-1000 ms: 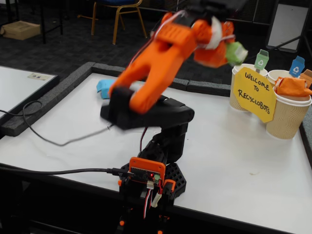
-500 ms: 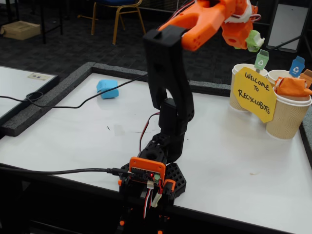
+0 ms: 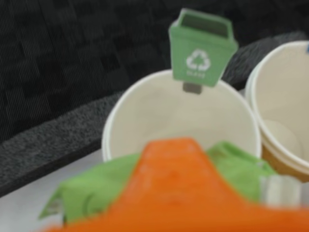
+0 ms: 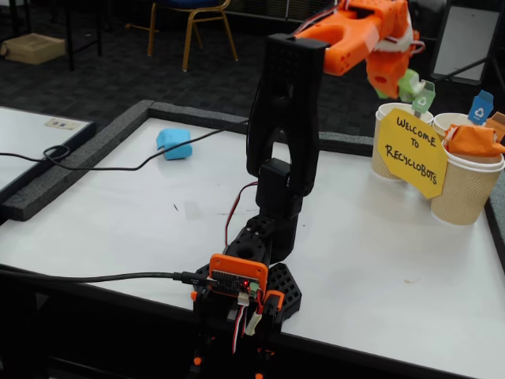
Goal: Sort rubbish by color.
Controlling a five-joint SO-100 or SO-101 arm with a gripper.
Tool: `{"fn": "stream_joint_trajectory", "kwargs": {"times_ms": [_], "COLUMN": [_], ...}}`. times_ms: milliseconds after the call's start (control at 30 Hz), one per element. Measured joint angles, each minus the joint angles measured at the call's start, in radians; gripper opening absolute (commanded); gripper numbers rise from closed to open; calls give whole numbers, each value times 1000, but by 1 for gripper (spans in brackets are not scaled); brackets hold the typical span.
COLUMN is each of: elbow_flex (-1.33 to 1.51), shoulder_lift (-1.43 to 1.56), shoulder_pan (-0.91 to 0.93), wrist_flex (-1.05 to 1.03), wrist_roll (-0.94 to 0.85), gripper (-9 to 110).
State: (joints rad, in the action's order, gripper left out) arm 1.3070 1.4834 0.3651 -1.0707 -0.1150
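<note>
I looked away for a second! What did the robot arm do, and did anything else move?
The arm swung up and rightward in the fixed view, carrying the green lump in its gripper toward the cup with the green tag. It hasn't let go. The blue lump on the table and the orange lump in its cup stayed put.

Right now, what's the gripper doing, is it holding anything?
Gripper: shut on the light green paper lump, held just above the cup with the green recycling tag.
</note>
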Motion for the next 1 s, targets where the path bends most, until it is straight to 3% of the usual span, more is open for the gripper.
{"fn": "stream_joint_trajectory", "kwargs": {"times_ms": [300,1000], "elbow_flex": [-167,-199], "shoulder_lift": [-133,-160], "shoulder_pan": [8,25], "wrist_flex": [0,44], "wrist_roll": [0,0], "gripper": [1,21]}}
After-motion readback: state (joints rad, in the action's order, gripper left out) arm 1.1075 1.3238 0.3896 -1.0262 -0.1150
